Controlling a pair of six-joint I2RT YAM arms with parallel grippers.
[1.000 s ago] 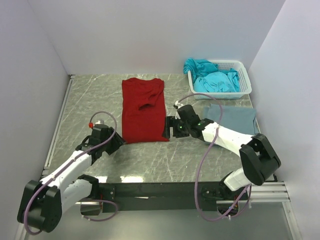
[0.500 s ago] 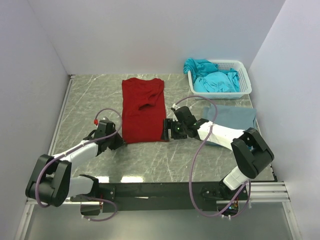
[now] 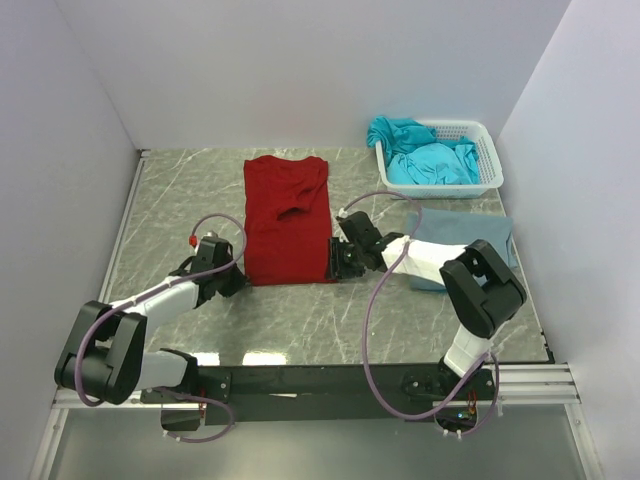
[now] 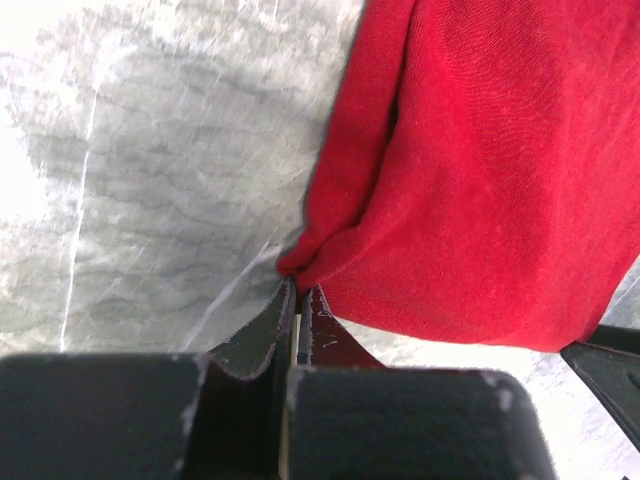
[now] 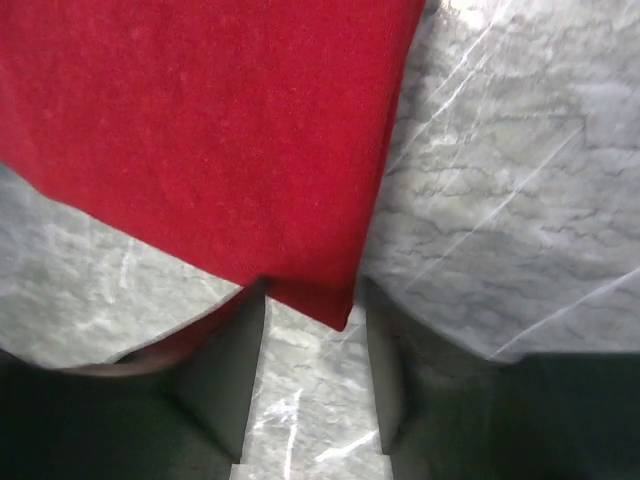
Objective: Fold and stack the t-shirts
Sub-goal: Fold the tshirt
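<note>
The dark red t-shirt (image 3: 285, 215) lies flat as a long strip in the middle of the marble table (image 3: 180, 200). My left gripper (image 3: 232, 278) is at its near left corner and is shut on that red cloth (image 4: 330, 250), with the fingertips (image 4: 285, 310) pressed together. My right gripper (image 3: 336, 262) is at the near right corner, jaws apart, and the red corner (image 5: 335, 310) lies between its fingers (image 5: 225, 370). A folded grey-blue t-shirt (image 3: 470, 235) lies at the right. Turquoise t-shirts (image 3: 425, 155) fill the basket.
The white lattice basket (image 3: 492, 155) stands at the back right, close to the right wall. The grey-blue shirt lies right in front of it. White walls close the table on the left, back and right. A metal rail (image 3: 120, 240) runs along the left edge.
My left gripper shut on the red shirt's near left corner. My right gripper moved left onto the near right corner, and its jaws have narrowed.
</note>
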